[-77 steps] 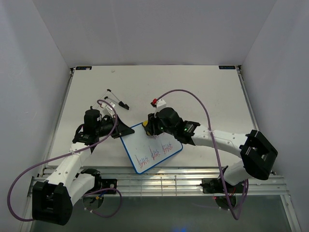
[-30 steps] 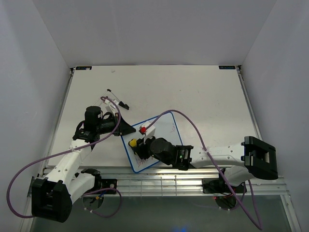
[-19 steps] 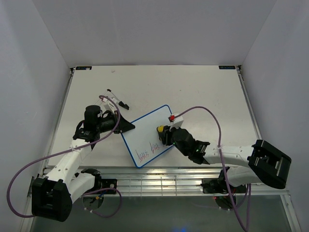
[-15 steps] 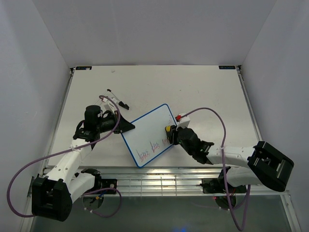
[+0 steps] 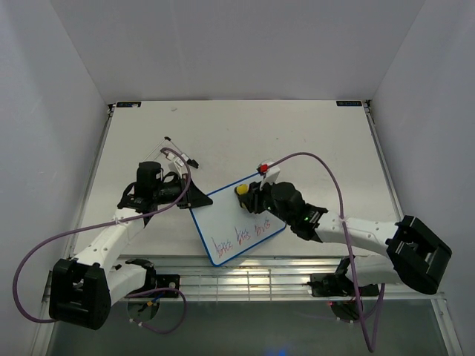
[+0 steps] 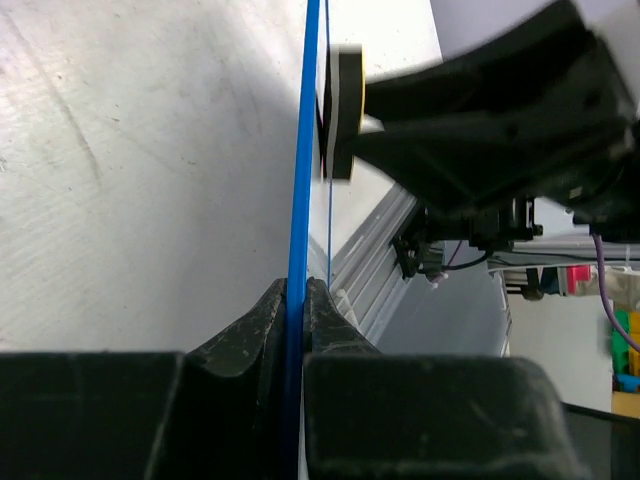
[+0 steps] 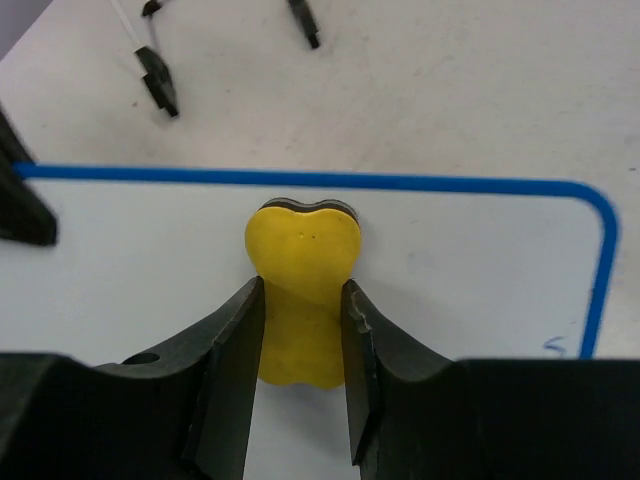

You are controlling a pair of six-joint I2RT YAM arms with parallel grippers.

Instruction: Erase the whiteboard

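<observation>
The whiteboard (image 5: pixel 234 222), white with a thin blue frame, is held up tilted above the table with red and blue scribbles along its near edge. My left gripper (image 5: pixel 199 200) is shut on its left edge; the left wrist view shows the blue frame (image 6: pixel 299 230) edge-on between the jaws. My right gripper (image 5: pixel 247 196) is shut on the yellow eraser (image 5: pixel 242 190) and presses it on the board near its far edge. In the right wrist view the eraser (image 7: pixel 301 290) sits between my fingers on the white surface just below the blue frame (image 7: pixel 420 183).
Black marker parts (image 5: pixel 191 161) with a thin white cord lie on the table beyond the left gripper, also in the right wrist view (image 7: pixel 157 77). A purple cable loops over the right arm. The table's metal rail (image 5: pixel 245 278) runs along the near edge.
My right gripper has carried the eraser from the board's right edge up to its far edge. The board has rotated slightly under the left gripper's hold. The scribbles remain.
</observation>
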